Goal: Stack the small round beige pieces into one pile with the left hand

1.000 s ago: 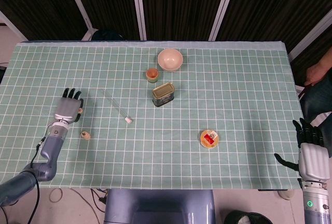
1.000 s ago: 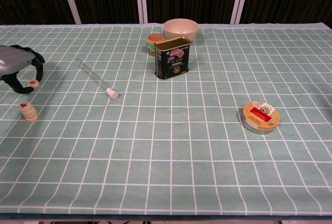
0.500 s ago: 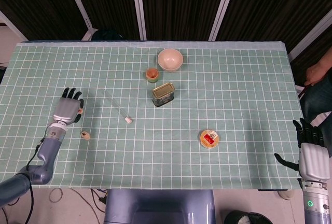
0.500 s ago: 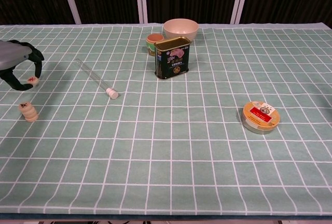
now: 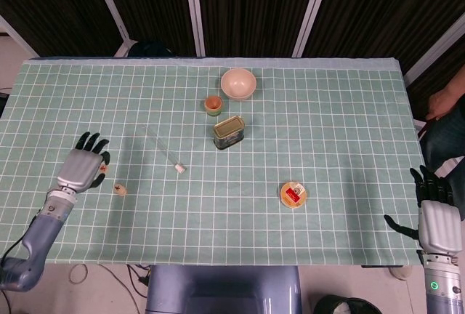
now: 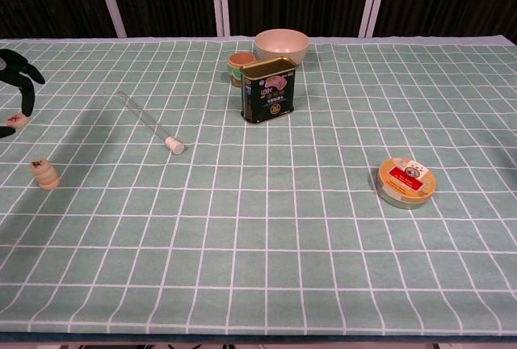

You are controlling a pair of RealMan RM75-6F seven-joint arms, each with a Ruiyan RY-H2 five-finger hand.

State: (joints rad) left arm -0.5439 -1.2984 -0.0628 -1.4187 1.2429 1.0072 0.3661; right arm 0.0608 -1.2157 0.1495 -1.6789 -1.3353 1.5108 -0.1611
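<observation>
1. The left hand (image 5: 80,168) pinches one round beige piece (image 6: 14,119) between its fingertips, the other fingers spread.
2. A pile of beige pieces (image 6: 44,174) stands upright on the table, just to the hand's right.
3. The right hand (image 5: 436,216) is empty, its fingers spread.

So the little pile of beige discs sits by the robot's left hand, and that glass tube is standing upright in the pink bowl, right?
Not quite. The glass tube lies flat on the green checked cloth, well apart from the pink bowl, as the chest view shows. The pile of beige discs does sit near the left hand.
</observation>
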